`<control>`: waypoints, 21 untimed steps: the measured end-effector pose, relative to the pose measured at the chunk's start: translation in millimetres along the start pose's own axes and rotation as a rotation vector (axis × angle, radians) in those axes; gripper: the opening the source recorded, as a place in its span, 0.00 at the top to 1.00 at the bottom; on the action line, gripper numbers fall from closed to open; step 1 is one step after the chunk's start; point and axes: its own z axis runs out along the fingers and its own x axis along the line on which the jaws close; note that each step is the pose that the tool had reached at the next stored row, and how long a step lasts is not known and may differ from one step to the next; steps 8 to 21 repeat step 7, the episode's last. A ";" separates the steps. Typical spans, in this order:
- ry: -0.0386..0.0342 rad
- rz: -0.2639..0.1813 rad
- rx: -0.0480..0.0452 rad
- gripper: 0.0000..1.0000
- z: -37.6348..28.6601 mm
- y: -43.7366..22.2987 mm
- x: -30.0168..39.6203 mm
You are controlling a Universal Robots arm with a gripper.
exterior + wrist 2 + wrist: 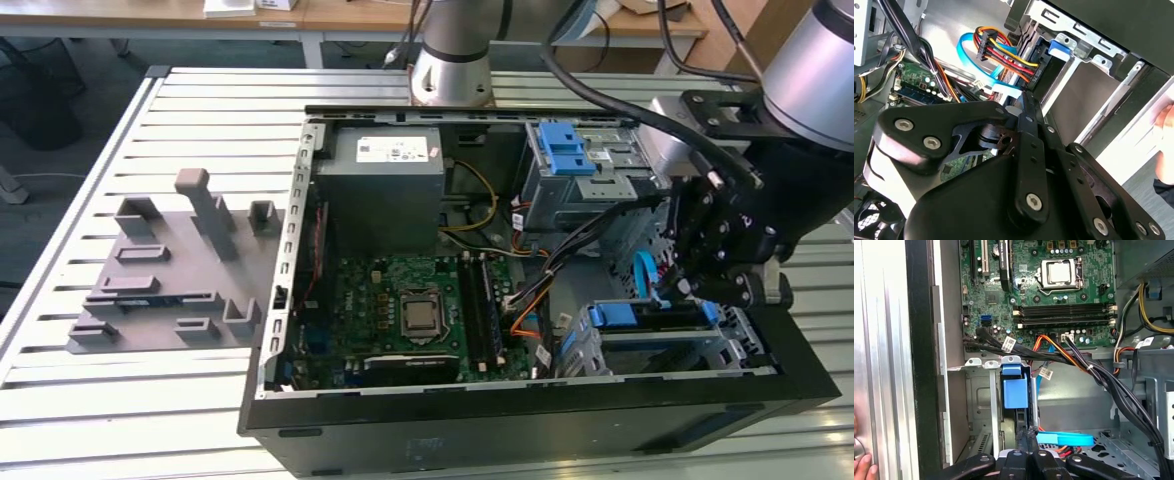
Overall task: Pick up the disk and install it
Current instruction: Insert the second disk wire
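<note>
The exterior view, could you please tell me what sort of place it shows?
Probably a robotics lab or test bench: an open black desktop computer case lies on a slatted metal table, beside a grey moulded fixture plate, with wooden desks behind.

Green motherboard (1054,295), blue disk carrier (1015,390), black gripper (1026,460) (matte), grey slatted table (174,400)

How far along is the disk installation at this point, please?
Picking up looks done: the disk, told by its blue carrier, already sits inside the lower drive bay. In hand: the gripper, fingers together, is at the carrier's outer end. Left: full seating, which I cannot confirm from these views.
</note>
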 end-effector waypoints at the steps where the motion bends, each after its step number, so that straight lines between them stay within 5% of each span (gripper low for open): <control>1: -0.0002 0.000 0.0000 0.89 -0.1 0.0 0.0; 21: -0.0001 0.000 0.0000 0.89 -0.2 0.0 0.0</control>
